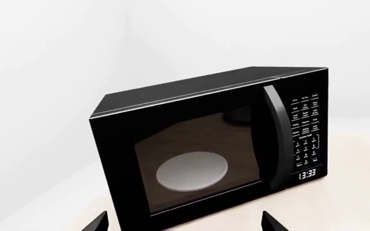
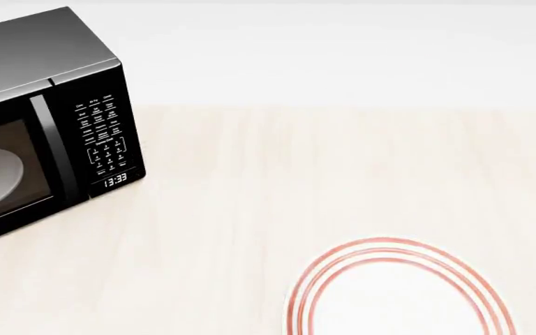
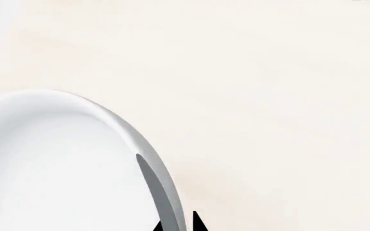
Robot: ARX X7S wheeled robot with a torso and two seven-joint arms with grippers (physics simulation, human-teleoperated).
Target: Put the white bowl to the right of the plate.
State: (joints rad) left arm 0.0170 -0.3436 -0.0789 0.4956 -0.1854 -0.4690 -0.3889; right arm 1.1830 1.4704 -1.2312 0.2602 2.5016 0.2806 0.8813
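The pale wooden table (image 2: 278,181) carries a black microwave (image 2: 35,125) at its far left in the head view, with door closed, a pale disc (image 1: 191,171) visible behind the glass and the clock showing 13:33, while the plate (image 2: 393,293) with red-orange rings lies at the near right of the table, cut by the lower edge. The white bowl (image 3: 56,163) appears only in the right wrist view, where the right gripper (image 3: 178,224) grasps its rim (image 3: 152,168), one dark finger inside the wall and one outside. The left gripper (image 1: 185,222) faces the microwave with its two fingertips (image 1: 98,222) far apart and nothing between them.
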